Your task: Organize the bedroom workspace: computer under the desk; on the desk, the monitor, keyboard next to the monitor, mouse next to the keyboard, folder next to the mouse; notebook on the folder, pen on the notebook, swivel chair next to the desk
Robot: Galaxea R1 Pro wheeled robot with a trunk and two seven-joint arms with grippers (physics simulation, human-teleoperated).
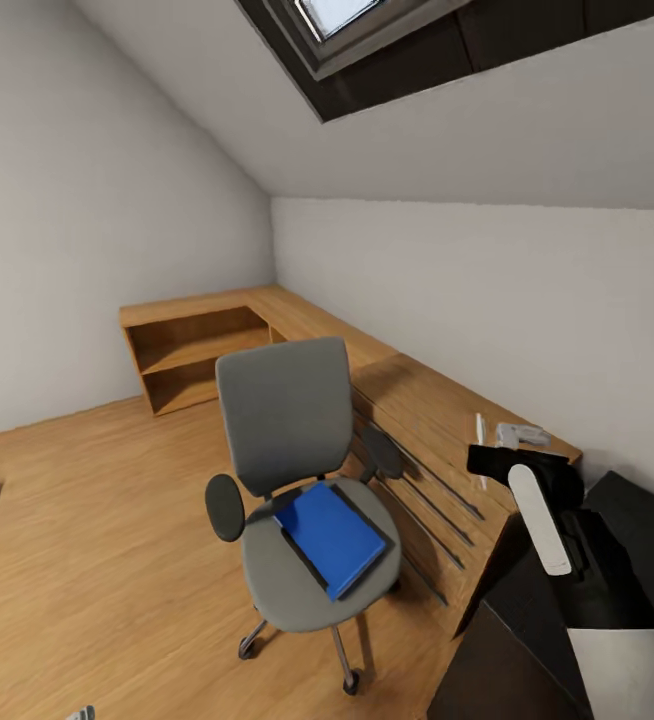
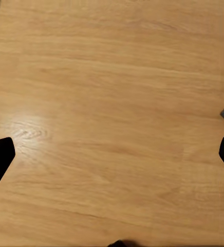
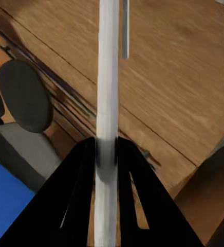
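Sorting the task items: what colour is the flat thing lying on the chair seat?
Bright blue; the folder shows best in the head view.

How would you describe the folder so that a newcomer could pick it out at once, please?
Find the grey swivel chair standing on the wood floor beside the low light-wood counter. The folder lies flat on its seat, over a darker flat item. It is the one bright blue rectangle in the room.

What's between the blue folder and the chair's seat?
In the head view, a dark notebook lies under the folder, its edges peeking out, on the swivel chair's seat.
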